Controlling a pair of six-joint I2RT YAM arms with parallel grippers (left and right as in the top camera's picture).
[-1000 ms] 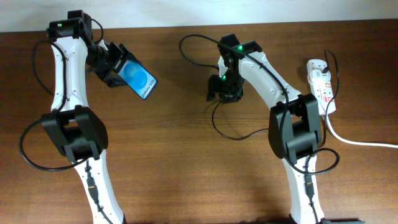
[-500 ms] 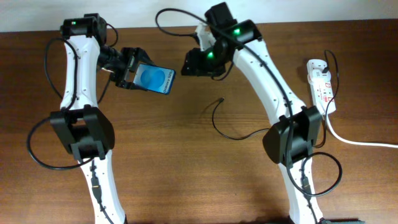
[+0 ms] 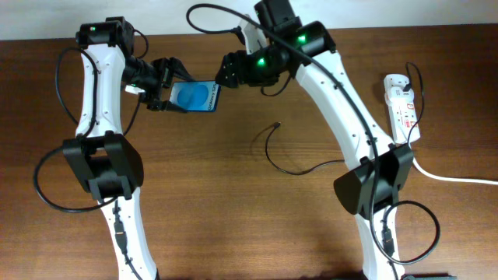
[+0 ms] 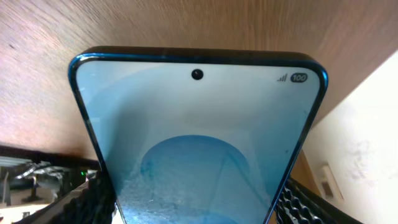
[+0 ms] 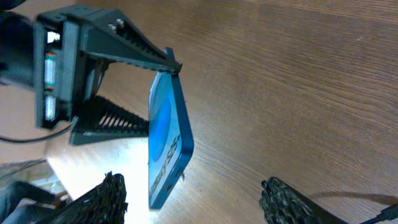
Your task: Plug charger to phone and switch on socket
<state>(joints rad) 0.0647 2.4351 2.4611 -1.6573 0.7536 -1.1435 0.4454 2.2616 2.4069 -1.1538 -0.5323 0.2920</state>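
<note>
While left gripper (image 3: 173,85) clamps phone (image 3: 198,98) | right gripper (image 3: 224,75) spread wide beside it

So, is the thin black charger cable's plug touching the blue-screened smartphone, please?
Apart: overhead shows the plug lying on the wooden table, clear of the held smartphone.

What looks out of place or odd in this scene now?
The charger plug lies loose on the table, while the open, empty right gripper is up at the phone held by the left gripper. Nothing looks spilled or damaged.
</note>
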